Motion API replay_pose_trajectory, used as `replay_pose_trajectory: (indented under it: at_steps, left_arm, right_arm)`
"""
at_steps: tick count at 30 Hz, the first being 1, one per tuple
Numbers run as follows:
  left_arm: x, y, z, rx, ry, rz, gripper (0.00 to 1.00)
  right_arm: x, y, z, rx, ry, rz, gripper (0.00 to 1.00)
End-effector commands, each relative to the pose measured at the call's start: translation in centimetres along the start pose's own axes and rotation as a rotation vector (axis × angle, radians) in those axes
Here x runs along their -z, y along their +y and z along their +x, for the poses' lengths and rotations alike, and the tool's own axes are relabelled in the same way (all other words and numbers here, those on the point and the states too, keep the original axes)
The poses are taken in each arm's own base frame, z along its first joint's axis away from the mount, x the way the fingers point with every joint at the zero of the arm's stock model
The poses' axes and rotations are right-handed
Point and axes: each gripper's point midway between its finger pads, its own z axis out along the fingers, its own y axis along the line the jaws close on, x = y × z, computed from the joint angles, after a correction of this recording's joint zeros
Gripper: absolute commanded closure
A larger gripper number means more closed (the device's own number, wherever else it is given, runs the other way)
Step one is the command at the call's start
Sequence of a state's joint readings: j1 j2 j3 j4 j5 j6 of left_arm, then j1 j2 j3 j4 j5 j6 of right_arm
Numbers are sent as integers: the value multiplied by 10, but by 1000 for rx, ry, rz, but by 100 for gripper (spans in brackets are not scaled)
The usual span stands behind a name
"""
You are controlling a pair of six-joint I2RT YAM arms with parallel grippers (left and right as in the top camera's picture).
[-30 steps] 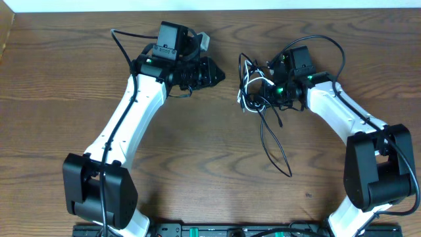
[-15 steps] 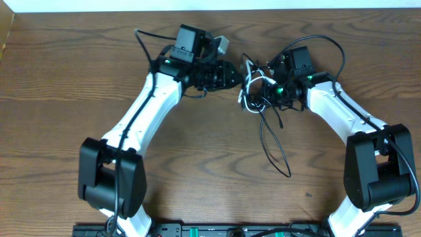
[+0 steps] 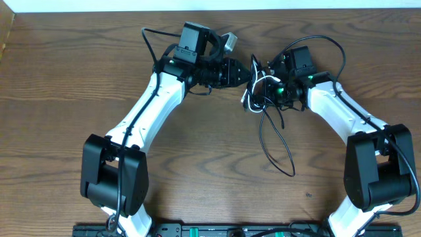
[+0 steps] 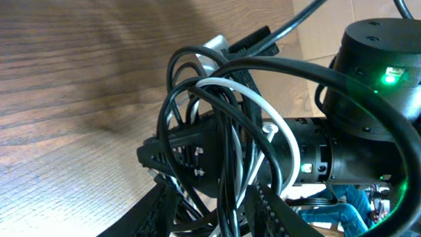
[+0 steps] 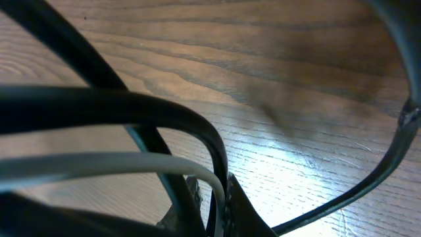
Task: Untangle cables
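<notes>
The cables (image 3: pixel 262 92) are in one loose bundle on the far half of the counter (image 3: pixel 66 105), a little to the right of its middle and nearer to the far edge than to the near edge. Most of the cords are black, and one white cord (image 3: pixel 254 84) curves along the left side of the bundle. One long black loop (image 3: pixel 273 148) leaves the bundle and lies on the wood toward the near edge, ending right of the middle of the counter.

The two arms meet at this bundle from opposite sides. The right tool (image 3: pixel 272 92) is in the right part of the bundle, and its fingers are closed together. In the right wrist view a thick black cord (image 5: pixel 145 108) and the pale cord under it bend down into the closed tips, so this tool has hold of the cables.

The left tool (image 3: pixel 246 72) points to the right and touches the upper left part of the bundle. In the left wrist view its two fingers (image 4: pixel 158 201) stand apart at the bottom of the picture. Several black loops and the white cord pass in front of them and between them. I cannot tell if either finger presses on a cord. Behind the loops in this view is the dark body of the right arm (image 4: pixel 368 72) with a green light on it.
</notes>
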State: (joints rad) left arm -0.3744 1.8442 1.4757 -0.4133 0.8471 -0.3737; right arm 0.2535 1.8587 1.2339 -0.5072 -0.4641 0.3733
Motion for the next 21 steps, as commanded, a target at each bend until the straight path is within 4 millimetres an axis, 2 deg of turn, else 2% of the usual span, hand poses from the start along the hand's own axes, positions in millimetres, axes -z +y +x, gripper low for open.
replay_pose_trajectory:
  at_steps: [1,6,7,9,12,15,21]
  left_arm:
    - [-7,0,7,18,36,30,61]
    - [-24,11,17,44,79,17,62]
    - [-28,14,19,50,87,12,64]
    - [-35,20,23,62,104,8,72]
    - [-40,29,26,77,114,-18,91]
    - [-40,39,27,90,109,-69,93]
    - [-34,75,30,116,83,-273,93]
  right_arm:
    - [-1,6,1,21,8,-31,95]
    - [-1,14,4,26,19,-67,97]
    - [-1,14,3,28,17,-68,98]
    - [-1,16,2,30,15,-75,98]
    - [0,19,3,31,21,-97,98]
    - [1,20,2,31,19,-108,99]
    - [14,26,-7,25,4,-210,99]
